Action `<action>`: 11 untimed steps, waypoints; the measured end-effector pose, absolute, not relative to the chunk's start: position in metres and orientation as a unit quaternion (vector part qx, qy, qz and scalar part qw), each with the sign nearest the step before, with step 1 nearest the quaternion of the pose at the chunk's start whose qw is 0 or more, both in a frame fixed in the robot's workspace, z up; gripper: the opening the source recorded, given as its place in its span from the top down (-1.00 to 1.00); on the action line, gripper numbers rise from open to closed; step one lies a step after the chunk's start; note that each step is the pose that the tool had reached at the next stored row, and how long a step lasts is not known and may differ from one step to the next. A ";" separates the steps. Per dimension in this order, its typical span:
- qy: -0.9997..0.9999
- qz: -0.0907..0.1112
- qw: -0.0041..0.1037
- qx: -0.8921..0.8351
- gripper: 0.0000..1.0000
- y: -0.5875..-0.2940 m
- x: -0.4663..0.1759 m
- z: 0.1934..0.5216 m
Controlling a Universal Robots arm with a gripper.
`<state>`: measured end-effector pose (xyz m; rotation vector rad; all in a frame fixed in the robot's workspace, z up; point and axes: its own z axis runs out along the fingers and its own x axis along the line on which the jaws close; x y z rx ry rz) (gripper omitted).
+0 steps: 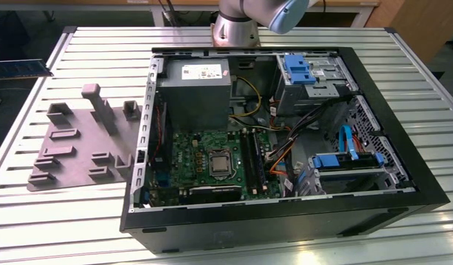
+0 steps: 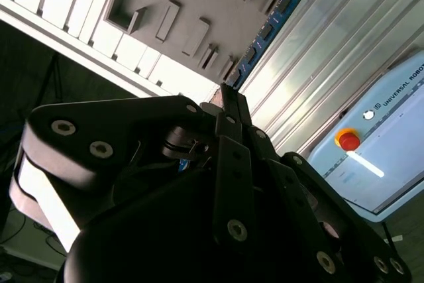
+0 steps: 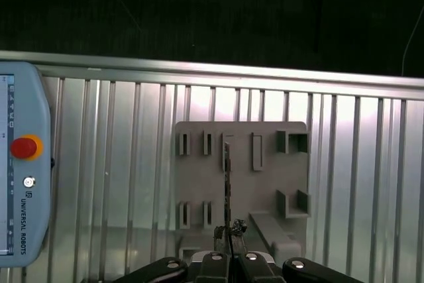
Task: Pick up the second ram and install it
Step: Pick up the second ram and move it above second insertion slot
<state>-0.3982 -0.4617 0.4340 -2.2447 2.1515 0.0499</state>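
Observation:
My gripper (image 3: pixel 228 233) is shut on one end of the second ram (image 3: pixel 227 177), which I see edge-on as a thin dark strip reaching out in front of the grey fixture plate (image 3: pixel 265 193). In the second wrist view the same ram (image 2: pixel 268 31) shows as a long blue-green board with black chips, running away from the closed fingertips of the gripper (image 2: pixel 225 94). At the exterior view's far left edge the ram (image 1: pixel 20 68) pokes into the picture beyond the table's side. The green motherboard (image 1: pixel 211 160) with its long black slots (image 1: pixel 252 160) lies inside the open computer case.
The open black computer case (image 1: pixel 285 221) takes up the middle of the slatted metal table, with a grey power supply (image 1: pixel 193 88) and blue drive brackets (image 1: pixel 344 160) inside. The grey fixture plate (image 1: pixel 79 143) lies to the exterior view's left. A teach pendant (image 3: pixel 20 164) rests on the table.

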 end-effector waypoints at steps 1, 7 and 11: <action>0.692 0.016 0.016 -0.722 0.76 -0.462 -0.398 0.435; 0.692 0.016 0.016 -0.722 0.76 -0.462 -0.398 0.440; 0.692 0.016 0.016 -0.722 0.76 -0.462 -0.398 0.440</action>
